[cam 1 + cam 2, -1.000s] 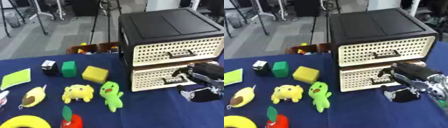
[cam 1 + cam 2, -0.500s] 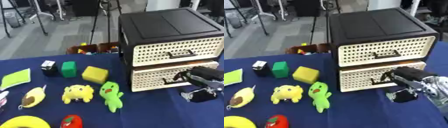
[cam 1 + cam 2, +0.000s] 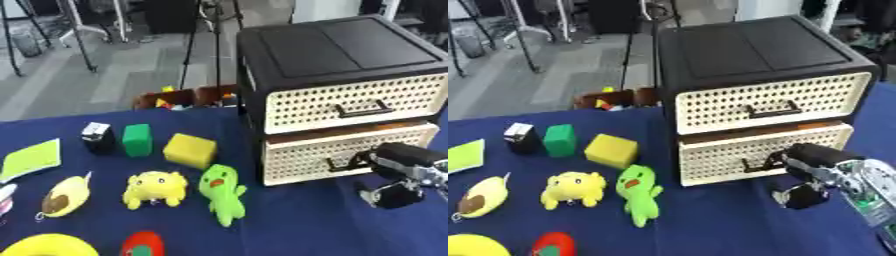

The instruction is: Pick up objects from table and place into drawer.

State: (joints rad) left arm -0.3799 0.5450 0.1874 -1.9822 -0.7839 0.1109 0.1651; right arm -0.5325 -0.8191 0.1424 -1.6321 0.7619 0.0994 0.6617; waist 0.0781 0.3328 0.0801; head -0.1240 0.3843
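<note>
A black drawer unit (image 3: pixel 337 50) with two cream perforated drawers stands at the back right. Its lower drawer (image 3: pixel 350 150) is pulled out a little, with a gap showing above its front. My right hand (image 3: pixel 820 159) reaches in from the right, fingers open at the lower drawer's handle (image 3: pixel 756 164). On the blue table (image 3: pixel 289 225) to the left lie a green plush (image 3: pixel 221 192), a yellow plush (image 3: pixel 155 187), a yellow block (image 3: pixel 189 150), a green block (image 3: pixel 136 140) and a black-and-white cube (image 3: pixel 97 136). My left hand shows in no view.
An avocado plush (image 3: pixel 64 196), a yellow-green flat pad (image 3: pixel 31 159), a yellow ring (image 3: pixel 44 246) and a red object (image 3: pixel 144 245) lie at the left and front. The upper drawer (image 3: pixel 354 102) is closed. Tripod legs and a box of small items stand beyond the table.
My right hand has drawn slightly back toward the lower right with its fingers open at the handle, and the lower drawer has come out a little. The red object has rolled over; the other toys have not moved.
</note>
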